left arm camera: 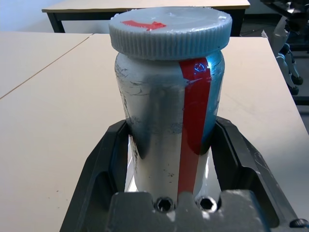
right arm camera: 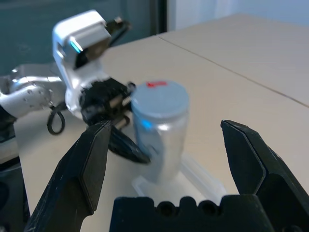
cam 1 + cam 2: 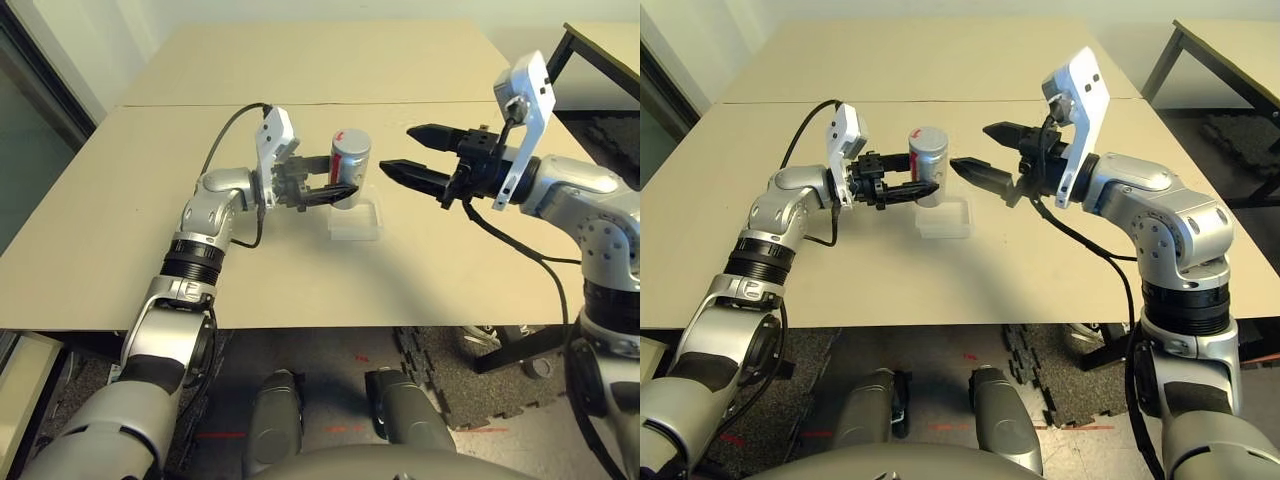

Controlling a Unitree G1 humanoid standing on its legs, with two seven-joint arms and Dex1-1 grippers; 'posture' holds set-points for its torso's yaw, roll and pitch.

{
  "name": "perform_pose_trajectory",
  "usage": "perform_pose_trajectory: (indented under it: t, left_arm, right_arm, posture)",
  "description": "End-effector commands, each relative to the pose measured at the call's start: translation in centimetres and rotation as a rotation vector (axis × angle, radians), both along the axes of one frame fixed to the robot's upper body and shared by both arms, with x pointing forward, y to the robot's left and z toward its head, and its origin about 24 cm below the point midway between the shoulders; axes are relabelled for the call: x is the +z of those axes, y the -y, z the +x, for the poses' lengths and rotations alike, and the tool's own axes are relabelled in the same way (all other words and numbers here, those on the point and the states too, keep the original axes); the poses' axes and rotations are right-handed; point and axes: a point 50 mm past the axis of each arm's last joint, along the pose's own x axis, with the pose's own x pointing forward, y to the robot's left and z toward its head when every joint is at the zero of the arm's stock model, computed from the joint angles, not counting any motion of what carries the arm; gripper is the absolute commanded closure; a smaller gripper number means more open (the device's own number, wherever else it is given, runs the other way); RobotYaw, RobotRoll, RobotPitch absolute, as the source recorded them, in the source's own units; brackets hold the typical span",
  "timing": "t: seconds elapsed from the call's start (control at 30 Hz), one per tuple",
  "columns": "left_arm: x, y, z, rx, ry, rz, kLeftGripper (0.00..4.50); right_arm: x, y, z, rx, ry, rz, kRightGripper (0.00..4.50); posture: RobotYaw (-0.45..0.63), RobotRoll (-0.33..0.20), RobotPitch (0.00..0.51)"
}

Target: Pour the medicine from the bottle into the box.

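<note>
Even, bright indoor light, soft shadows on the table [image 3: 150, 200], motion blur in the right wrist view.

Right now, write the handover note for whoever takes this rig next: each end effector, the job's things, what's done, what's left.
Left end effector: shut on the bottle, held upright, low over the box.
Right end effector: open, empty, level with the bottle's cap and clear of it.
Box: clear plastic, on the table; whether anything is in it cannot be told.
Done: bottle picked up and brought to the box.
Left: cap is on, so take it off, then tip the bottle so the medicine falls into the box.
</note>
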Motion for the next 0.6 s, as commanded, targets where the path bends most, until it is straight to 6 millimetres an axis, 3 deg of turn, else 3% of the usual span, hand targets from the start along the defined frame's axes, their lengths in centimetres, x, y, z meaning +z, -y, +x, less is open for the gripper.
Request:
perform_pose_trajectory:
  t: [0.03,0.33,0.6]
  left_arm:
    - [0.4,0.4,0.2,-0.014,0.016,0.0,1.77]
    - [0.5,1.2,0.1,-0.036,0.023,-0.008,1.77]
    - [0.6,1.5,0.0,-0.04,0.026,-0.02,1.77]
  right_arm:
    - [0.3,-1.1,0.8,0.002,0.026,-0.007,0.0]
    - [0.4,-3.4,2.9,0.002,0.061,-0.011,0.0]
    - [-0.2,-3.6,3.6,-0.003,0.055,-0.029,0.0]
  posture:
    - [-0.2,0.0,0.09]
    - [-0.19,0.0,0.088]
    - [-0.19,0.0,0.091]
